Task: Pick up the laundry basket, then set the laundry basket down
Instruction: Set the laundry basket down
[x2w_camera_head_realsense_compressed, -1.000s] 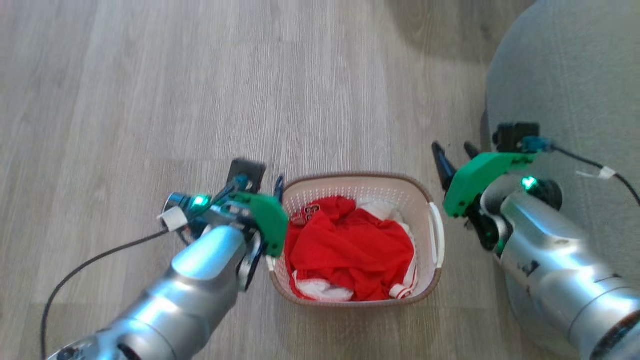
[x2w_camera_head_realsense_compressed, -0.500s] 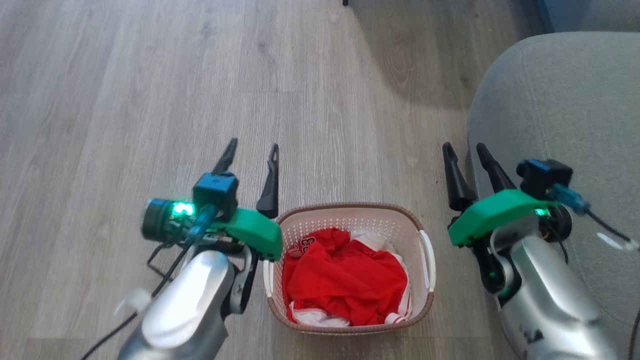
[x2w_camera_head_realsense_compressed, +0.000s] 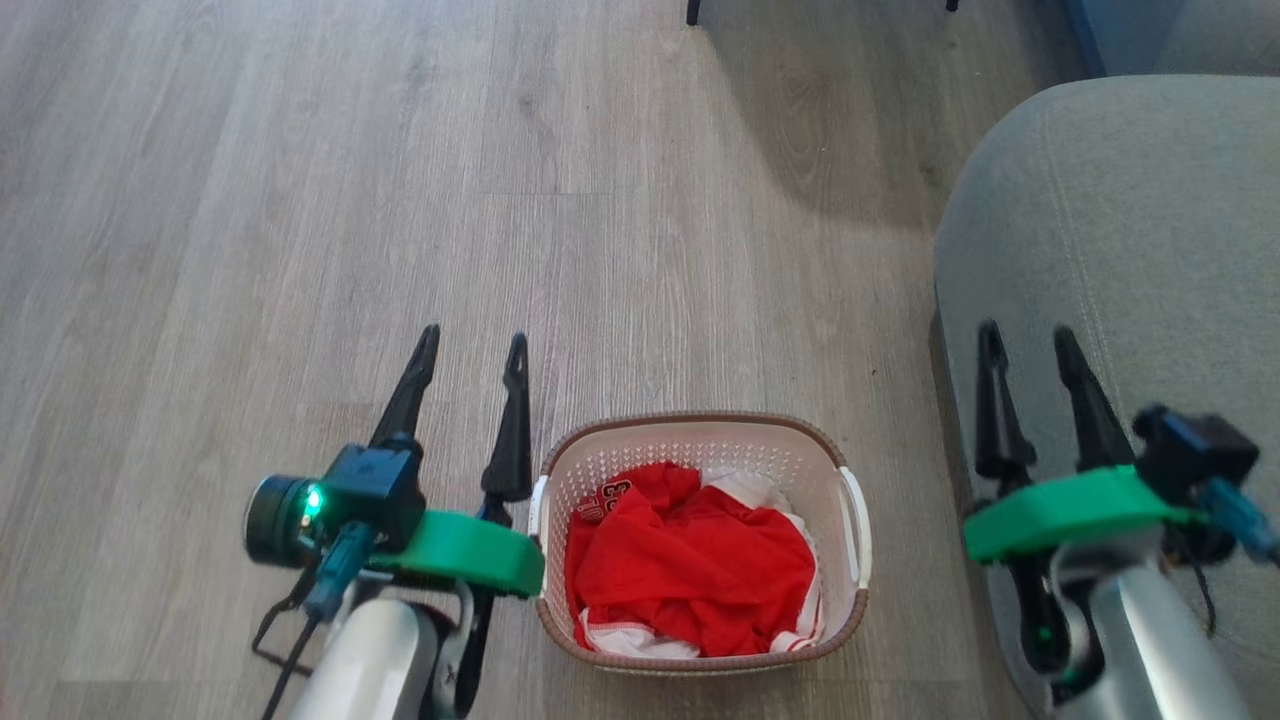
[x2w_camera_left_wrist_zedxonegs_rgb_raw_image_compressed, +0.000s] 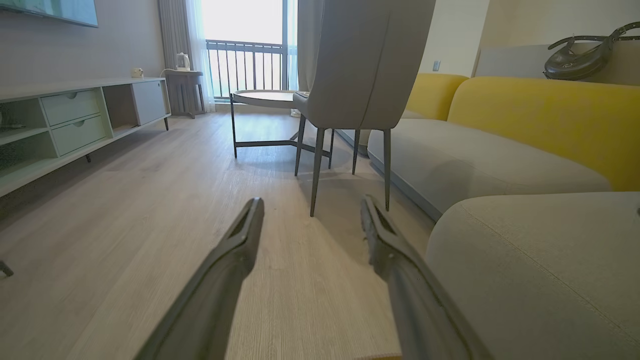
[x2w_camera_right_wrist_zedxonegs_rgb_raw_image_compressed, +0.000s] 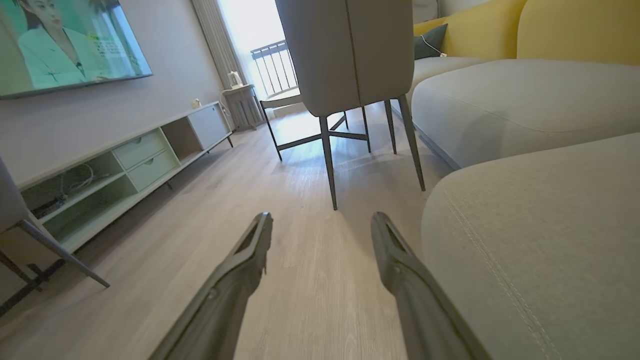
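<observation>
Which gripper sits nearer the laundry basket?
Left gripper: one finger sits right beside the laundry basket; right gripper is apart, over the grey sofa edge.

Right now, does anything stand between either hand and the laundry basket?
Nothing visible does. The left hand, open, is close beside the laundry basket at its left handle. The right hand, open, is apart from the right handle, with bare floor between. The grey sofa cushion lies on its outer side, not in the path.

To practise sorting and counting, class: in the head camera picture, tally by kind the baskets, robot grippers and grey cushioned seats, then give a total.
laundry basket: 1
grippers: 2 (left gripper, right gripper)
grey cushioned seat: 1
total: 4
</observation>
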